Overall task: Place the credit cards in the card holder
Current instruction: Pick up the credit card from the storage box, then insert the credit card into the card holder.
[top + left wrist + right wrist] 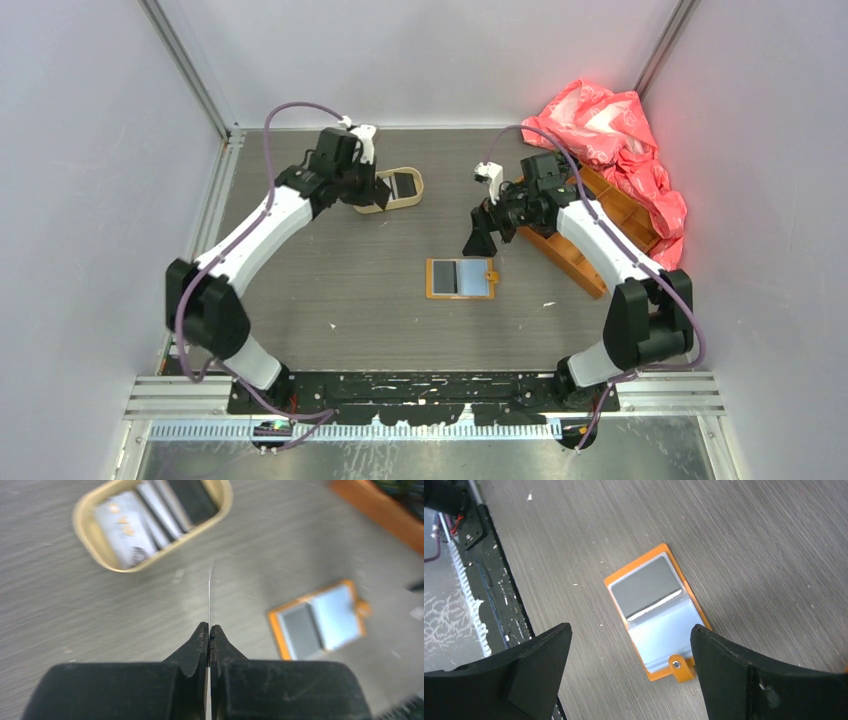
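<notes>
Edgewise, card (209,597) pinched between left fingers (192,652)

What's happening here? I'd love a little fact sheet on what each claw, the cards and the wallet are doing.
Left claw: shut on one thin card, seen edge-on, colour not visible
Right claw: open, empty, above the card holder
Card holder: lying unfolded on the table; contents unclear under glare
Tray: oval, tan, with several cards inside

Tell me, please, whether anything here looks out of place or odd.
A crumpled pink plastic bag is heaped in the far right corner, spilling over the orange box; it looks like clutter. Otherwise nothing stands out.
</notes>
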Robot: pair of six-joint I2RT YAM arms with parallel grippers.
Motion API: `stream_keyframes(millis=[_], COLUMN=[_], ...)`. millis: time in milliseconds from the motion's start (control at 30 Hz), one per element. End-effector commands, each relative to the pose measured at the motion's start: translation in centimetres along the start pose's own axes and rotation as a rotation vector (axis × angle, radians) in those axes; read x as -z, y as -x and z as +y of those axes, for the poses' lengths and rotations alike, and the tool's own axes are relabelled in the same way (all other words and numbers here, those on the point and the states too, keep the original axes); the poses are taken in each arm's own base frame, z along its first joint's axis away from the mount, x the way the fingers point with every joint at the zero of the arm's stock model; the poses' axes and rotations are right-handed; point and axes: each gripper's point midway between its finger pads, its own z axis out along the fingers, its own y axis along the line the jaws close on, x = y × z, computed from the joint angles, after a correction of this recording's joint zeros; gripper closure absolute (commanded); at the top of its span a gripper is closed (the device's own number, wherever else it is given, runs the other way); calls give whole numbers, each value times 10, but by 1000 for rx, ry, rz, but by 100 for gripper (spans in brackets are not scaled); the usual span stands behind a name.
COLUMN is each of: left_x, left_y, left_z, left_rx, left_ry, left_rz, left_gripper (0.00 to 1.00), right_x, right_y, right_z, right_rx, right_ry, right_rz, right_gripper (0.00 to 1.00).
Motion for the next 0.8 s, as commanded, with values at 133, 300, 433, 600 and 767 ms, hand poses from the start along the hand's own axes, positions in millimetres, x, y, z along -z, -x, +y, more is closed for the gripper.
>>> stream_keyframes(millis=[133, 300, 433, 600, 767], left_x=[95, 116, 130, 135, 138], left_y=[-20, -64, -80, -93, -102], left_z=[-117, -127, -137, -155, -168], left_rx=[1, -48, -98, -163, -211], left_ry=[-778, -933, -1011, -1072, -1103], left_rz=[-249, -328, -376, -326, -290], left_gripper=[100, 100, 100, 100, 100], right_x=[20, 21, 16, -2, -14], right_y=[14, 0, -3, -11, -14], right_z=[60, 84, 89, 99, 108], right_rx=[345, 371, 353, 331, 318], right_ry=[209, 330, 369, 409, 438], right_rz=[-184, -205, -184, -114, -68], right_gripper=[1, 1, 1, 5, 15])
